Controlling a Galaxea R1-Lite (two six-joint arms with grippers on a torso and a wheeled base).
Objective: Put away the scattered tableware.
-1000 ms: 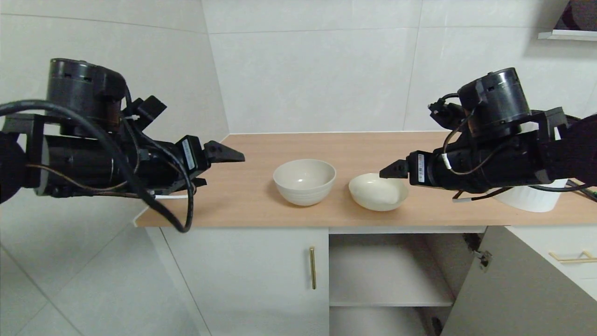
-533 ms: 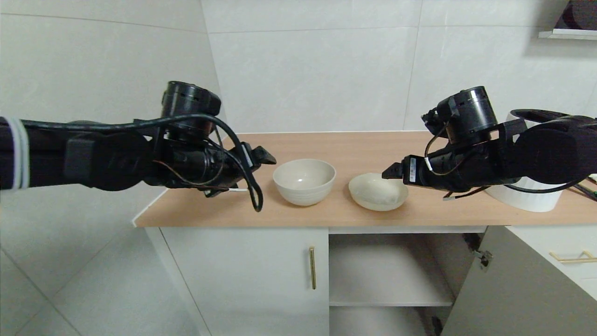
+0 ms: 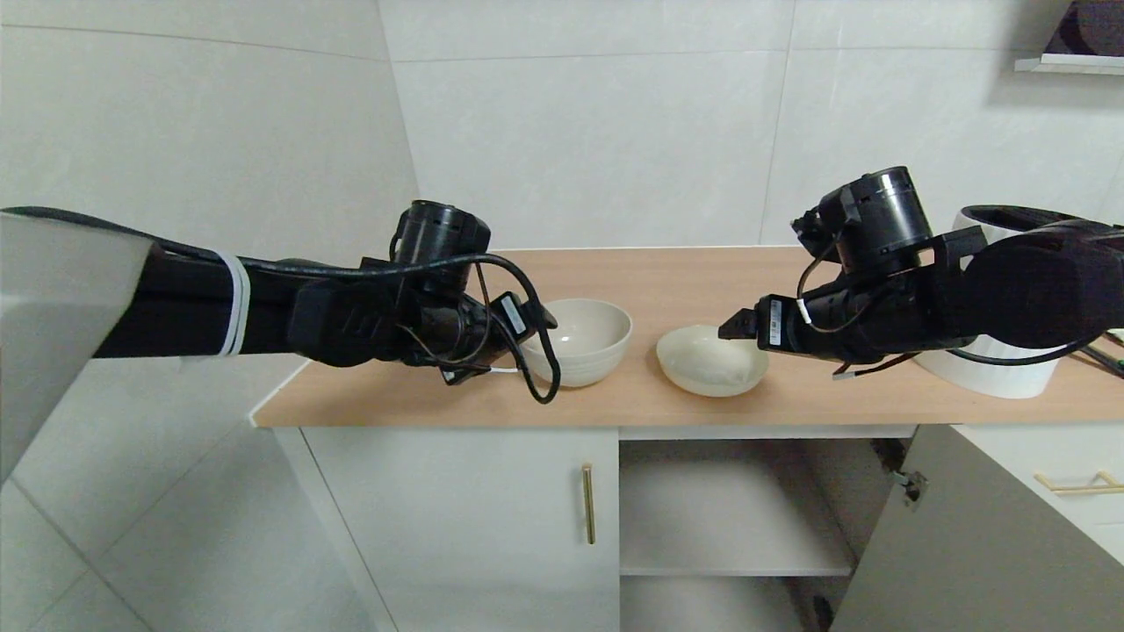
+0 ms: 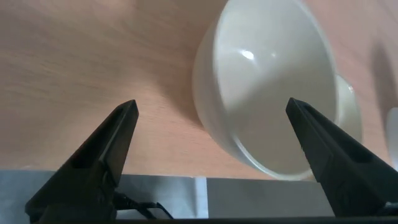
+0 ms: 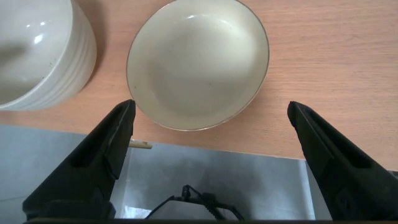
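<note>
1. Left fingers (image 4: pixel 93 162) stand wide apart with nothing between them. The deep bowl (image 4: pixel 273 99) sits on the tabletop (image 4: pixel 74 56) just ahead of them, framed between the two tips.
2. The right fingers (image 5: pixel 93 162) are also spread wide and empty. The shallow bowl (image 5: pixel 199 62) lies just ahead of them, between the tips, and the deep bowl stands just beside it.
3. Over the last second the left arm has stretched forward, carrying the left fingers from well short of the deep bowl up to its rim. Whether they touch it cannot be told.
4. The right fingers have hardly shifted and are still at the edge of the shallow bowl. Neither bowl has moved.
5. Both bowls stand upright with their mouths facing up. Being round, they have no long axis and point no particular way.
</note>
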